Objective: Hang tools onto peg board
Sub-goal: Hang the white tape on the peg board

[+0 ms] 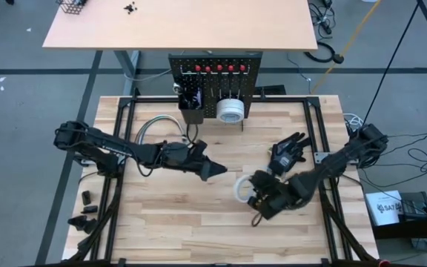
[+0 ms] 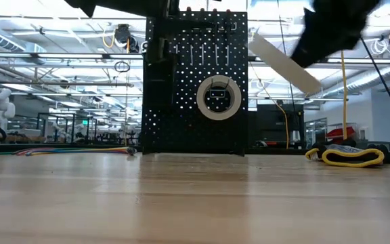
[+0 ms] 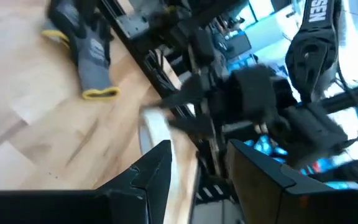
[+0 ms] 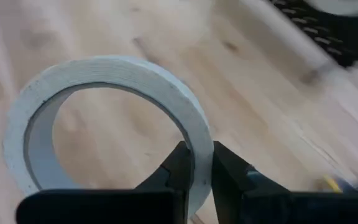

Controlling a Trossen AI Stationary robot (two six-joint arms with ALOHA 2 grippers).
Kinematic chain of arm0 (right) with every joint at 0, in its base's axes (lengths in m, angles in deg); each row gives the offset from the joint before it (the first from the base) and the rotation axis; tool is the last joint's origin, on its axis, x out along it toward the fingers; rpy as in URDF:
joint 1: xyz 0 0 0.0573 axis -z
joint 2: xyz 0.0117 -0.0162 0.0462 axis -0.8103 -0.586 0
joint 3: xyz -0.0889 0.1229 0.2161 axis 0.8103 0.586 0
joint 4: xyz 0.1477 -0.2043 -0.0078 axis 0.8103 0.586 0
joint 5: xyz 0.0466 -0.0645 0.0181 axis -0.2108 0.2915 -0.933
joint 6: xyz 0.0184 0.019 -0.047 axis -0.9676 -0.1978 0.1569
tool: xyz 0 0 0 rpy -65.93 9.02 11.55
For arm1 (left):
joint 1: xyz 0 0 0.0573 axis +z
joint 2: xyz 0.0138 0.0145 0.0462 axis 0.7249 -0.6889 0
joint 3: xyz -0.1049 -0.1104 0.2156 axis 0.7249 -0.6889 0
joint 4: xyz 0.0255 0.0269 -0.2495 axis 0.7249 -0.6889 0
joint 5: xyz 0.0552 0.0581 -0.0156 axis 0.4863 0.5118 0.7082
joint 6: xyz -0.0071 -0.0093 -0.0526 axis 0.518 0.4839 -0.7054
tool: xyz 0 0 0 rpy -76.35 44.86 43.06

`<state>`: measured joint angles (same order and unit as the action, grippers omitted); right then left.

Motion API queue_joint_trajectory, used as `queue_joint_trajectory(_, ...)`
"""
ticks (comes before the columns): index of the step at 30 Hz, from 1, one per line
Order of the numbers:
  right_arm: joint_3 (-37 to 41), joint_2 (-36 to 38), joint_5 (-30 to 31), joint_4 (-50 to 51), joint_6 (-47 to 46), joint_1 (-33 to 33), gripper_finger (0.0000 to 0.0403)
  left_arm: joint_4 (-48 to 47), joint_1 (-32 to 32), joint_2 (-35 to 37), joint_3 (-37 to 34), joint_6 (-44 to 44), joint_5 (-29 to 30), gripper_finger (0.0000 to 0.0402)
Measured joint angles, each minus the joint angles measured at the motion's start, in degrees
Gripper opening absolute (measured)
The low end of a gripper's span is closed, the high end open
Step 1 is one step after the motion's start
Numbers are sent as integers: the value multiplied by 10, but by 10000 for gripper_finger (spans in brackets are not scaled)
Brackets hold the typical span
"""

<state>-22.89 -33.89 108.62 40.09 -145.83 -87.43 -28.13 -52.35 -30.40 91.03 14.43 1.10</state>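
Pale wooden planks (image 1: 199, 222) carry both arms, with the black peg board (image 1: 215, 81) upright at the far edge; one white tape roll (image 2: 218, 98) already hangs on it below a row of red-handled screwdrivers (image 1: 214, 69). The step in hand looks like the carry: the right gripper (image 4: 202, 163) has its fingers pinched on the wall of another tape roll (image 4: 110, 121), which the low view shows lifted clear of the table. Next it likely needs to travel to the board and slip the roll's hole over a free hook. The left gripper (image 3: 201, 165) waits mid-table, fingers apart and empty. Free hooks are hard to make out, and the small bin's (image 1: 191, 102) contents are hidden.
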Motion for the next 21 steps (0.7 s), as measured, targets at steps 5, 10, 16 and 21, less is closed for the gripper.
queue_joint_trajectory(5,-1,0,-52,-124,182,57,32,-7,-14,-10,1,14,66,160)
queue_joint_trajectory(10,0,0,-81,-151,241,100,32,-3,-27,-36,1,-13,68,160)
queue_joint_trajectory(16,-1,0,-115,-200,308,139,32,3,-44,-80,1,-91,69,160)
queue_joint_trajectory(21,-1,0,-129,-208,316,159,32,11,-46,-94,1,-92,67,160)
